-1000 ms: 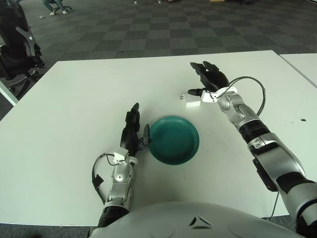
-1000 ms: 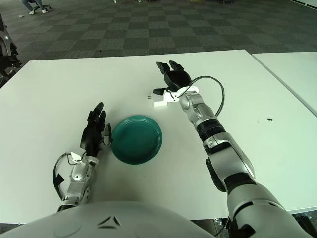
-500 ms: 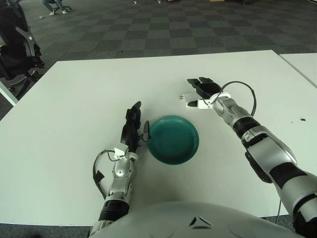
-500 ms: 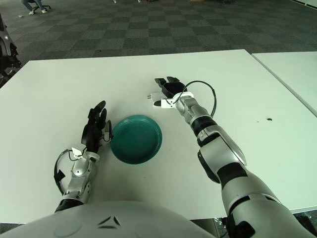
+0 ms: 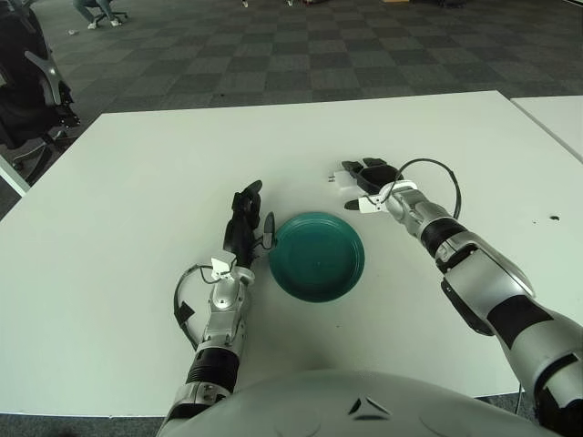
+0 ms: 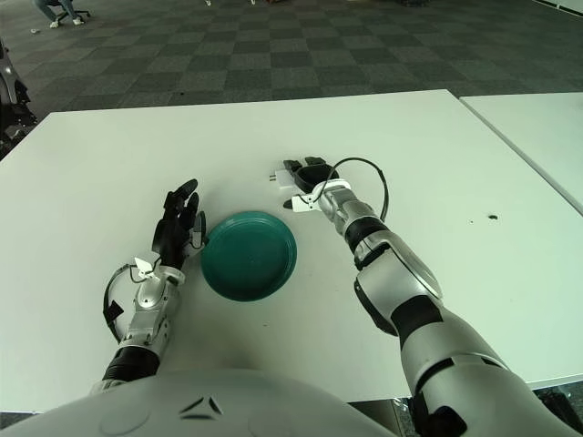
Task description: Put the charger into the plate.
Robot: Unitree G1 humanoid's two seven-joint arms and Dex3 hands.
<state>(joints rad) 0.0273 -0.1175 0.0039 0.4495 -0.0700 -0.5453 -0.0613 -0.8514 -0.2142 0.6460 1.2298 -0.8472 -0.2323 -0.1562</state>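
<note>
Here, at the far left edge of the frame, dark equipment stood on the chequered floor beyond the white desk. Left of centre in the frame, the left hand showed just beside the left rim of the plate, its dark fingers stretched out and relaxed, pointing toward the top of the frame, holding nothing. Whether it touched the desk could not be told. The teal plate sat on the desk near the middle of the frame, slightly below centre, with nothing in it.

Up and to the right of the plate, apart from its rim, the white charger lay on the desk. Its long axis ran roughly left to right across the frame, with a small projection, probably its prongs, pointing toward the left edge. The right hand was on the charger's right end, its dark fingers spread beside that part; a firm clamp could not be made out, and the hand was wide open. A thin black cable looped above the right wrist. At the upper right corner, a second white desk showed, and a small dark speck marked the main desk at the right edge.
</note>
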